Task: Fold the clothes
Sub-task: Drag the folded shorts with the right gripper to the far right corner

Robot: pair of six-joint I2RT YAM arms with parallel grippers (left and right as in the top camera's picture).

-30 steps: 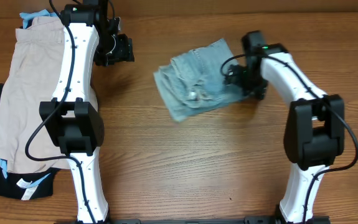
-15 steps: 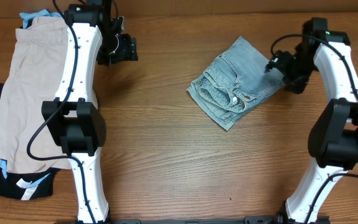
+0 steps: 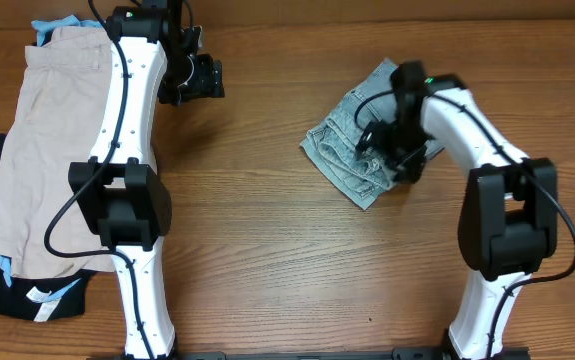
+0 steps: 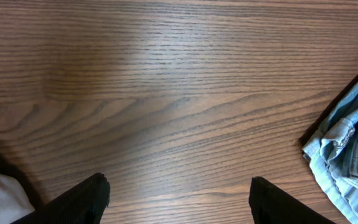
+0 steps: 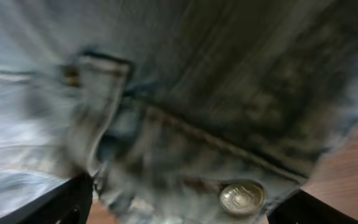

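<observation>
Right gripper [image 5: 194, 205]: jaws spread wide, nothing clamped between them. It sat low over the denim shorts [image 3: 342, 160], so close that the wrist view was filled with blurred fabric. Could not tell whether the fingertips [image 5: 73, 199] were pressing on the cloth or just above it. A metal button [image 5: 242, 197] showed near the lower edge of that view.

Shorts lay on the surface [image 3: 267, 260] right of centre as a compact bundle, turned diagonally, with the far corner pointing away from me. Layers were stacked on each other; the near edge looked bunched and uneven.

Judgement: main folds appeared to be in; the bundle was small and doubled over. What was left, as far as I could see, was flattening and squaring the edges, and perhaps setting it aside.

Left gripper [image 4: 179, 199]: partly open and empty, hanging over bare wood well to the left of the shorts, whose edge just entered its wrist view.

Far left of the surface: beige shorts [image 3: 37, 150] spread over other garments, with a black garment [image 3: 17, 290] at the near end. Neither was touched.
</observation>
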